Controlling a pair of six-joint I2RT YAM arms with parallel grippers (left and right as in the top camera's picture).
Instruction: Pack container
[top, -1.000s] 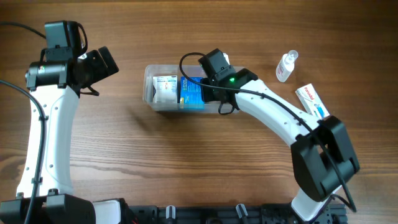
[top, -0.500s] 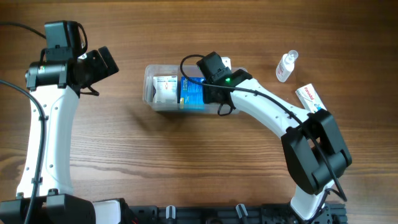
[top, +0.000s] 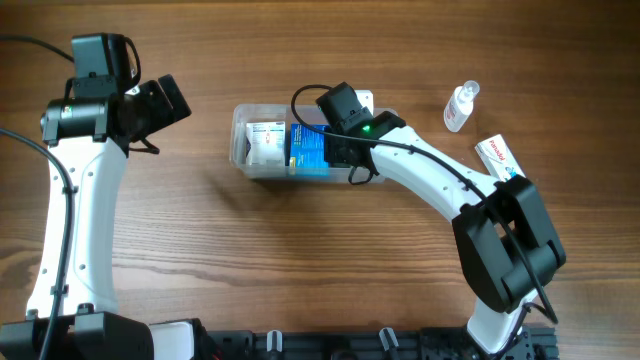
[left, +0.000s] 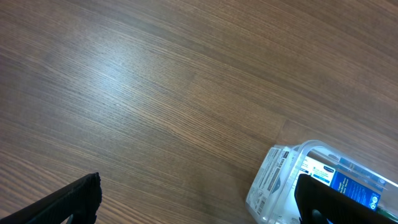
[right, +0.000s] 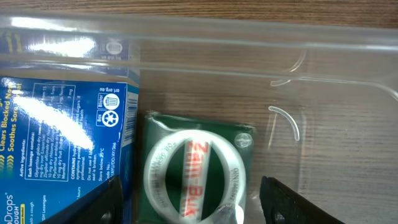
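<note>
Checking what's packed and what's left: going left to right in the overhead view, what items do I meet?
Container, holding a white box then a blue box → small bottle → white and red box.

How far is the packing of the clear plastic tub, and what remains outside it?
Done: a white box and a blue box lie in the clear plastic tub. In hand: the right gripper is open around a green box with a round white label, in the tub's right end. Left: a small white bottle with a clear cap and a white carton lie outside it.
</note>
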